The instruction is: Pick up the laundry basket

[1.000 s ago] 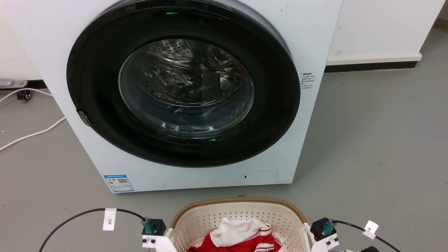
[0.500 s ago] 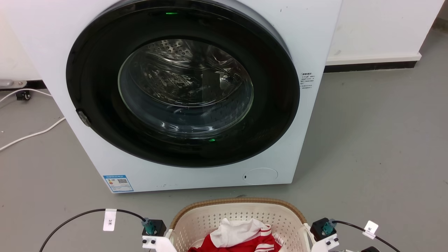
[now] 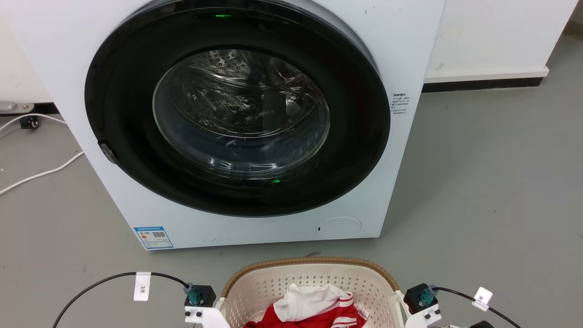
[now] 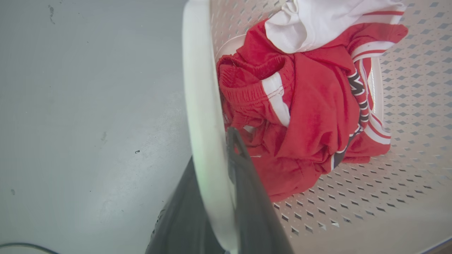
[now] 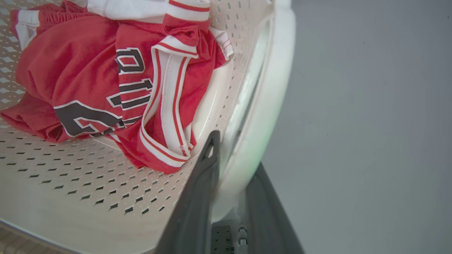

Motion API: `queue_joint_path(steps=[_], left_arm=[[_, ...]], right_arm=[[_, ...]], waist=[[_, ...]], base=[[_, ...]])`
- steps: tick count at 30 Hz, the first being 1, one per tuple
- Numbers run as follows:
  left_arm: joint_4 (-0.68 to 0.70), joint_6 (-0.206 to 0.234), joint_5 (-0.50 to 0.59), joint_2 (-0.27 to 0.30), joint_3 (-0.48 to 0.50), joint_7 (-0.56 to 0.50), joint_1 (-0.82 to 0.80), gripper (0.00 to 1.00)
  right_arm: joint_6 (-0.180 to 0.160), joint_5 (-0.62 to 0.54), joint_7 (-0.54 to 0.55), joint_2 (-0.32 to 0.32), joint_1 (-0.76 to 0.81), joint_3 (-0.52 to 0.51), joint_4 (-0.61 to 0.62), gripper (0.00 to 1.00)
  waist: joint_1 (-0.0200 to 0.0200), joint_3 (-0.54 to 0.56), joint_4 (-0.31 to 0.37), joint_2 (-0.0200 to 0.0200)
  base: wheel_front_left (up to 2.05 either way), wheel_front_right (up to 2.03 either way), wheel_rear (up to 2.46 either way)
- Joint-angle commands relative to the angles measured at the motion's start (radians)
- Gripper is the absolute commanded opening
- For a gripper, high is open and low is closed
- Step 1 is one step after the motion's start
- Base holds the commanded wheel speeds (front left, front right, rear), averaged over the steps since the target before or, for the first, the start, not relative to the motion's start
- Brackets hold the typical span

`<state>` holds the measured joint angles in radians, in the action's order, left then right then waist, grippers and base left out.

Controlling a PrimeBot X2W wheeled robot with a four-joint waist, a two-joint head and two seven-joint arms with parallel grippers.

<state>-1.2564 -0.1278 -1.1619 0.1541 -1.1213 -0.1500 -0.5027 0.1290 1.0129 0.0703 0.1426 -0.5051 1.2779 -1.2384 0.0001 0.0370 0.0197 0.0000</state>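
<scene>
Jaws on your left gripper (image 4: pixel 212 151) and right gripper (image 5: pixel 236 151) clamp the white loop handles (image 4: pixel 201 88) of the cream-white perforated plastic laundry basket (image 3: pixel 309 279).

Slight shift only: washing machine (image 3: pixel 237 123) sits a touch higher in head view, gap down to laundry basket (image 3: pixel 309 279) rim marginally wider.

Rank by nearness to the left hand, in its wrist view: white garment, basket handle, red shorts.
1. basket handle: between the fingers of the left hand.
2. red shorts: just right of it.
3. white garment: top right, beyond the shorts.
</scene>
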Motion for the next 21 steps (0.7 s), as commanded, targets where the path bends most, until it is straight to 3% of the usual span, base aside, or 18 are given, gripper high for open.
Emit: queue_joint_path(steps=[1, 21], left_arm=[[0.004, -0.004, -0.001, 0.002, -0.002, 0.011, -0.023, 0.00], [0.001, -0.004, -0.021, 0.006, -0.025, 0.015, -0.022, 0.00]], right_arm=[[0.003, 0.003, 0.002, 0.000, 0.000, 0.005, 0.004, 0.00], [0.003, 0.003, 0.006, -0.003, 0.004, 0.005, 0.001, 0.00]], waist=[[-0.0001, 0.000, 0.001, 0.0000], [-0.0001, 0.005, 0.003, 0.0000]], base=[[0.00, 0.00, 0.00], [0.00, 0.00, 0.00]])
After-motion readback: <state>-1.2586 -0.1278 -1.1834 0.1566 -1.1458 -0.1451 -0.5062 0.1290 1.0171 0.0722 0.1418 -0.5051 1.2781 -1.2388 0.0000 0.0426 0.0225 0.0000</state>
